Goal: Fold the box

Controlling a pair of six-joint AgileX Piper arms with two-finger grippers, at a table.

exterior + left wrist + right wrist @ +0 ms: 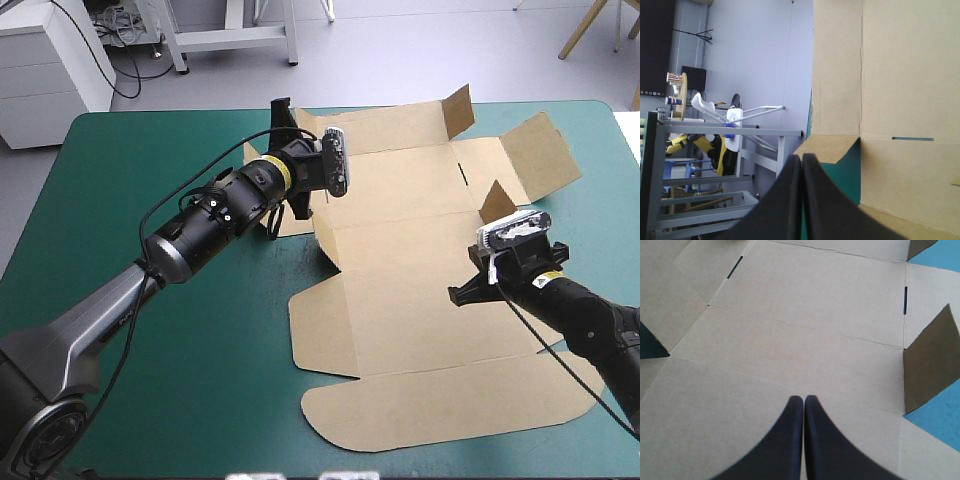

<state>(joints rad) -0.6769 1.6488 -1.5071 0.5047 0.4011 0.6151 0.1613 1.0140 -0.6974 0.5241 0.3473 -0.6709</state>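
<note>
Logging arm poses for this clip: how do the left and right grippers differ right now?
The left gripper sits at the far left edge of the box, while the right gripper is over the box's right-hand panels. The left gripper points roughly level, past the table's far edge; the right gripper angles down at the board. Both are shut, with no board visibly between their fingers.

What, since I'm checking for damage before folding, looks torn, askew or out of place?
Nothing stands out. The box lies mostly flat on the teal-green cover, no tears visible; only a few small corner flaps stand up.
</note>
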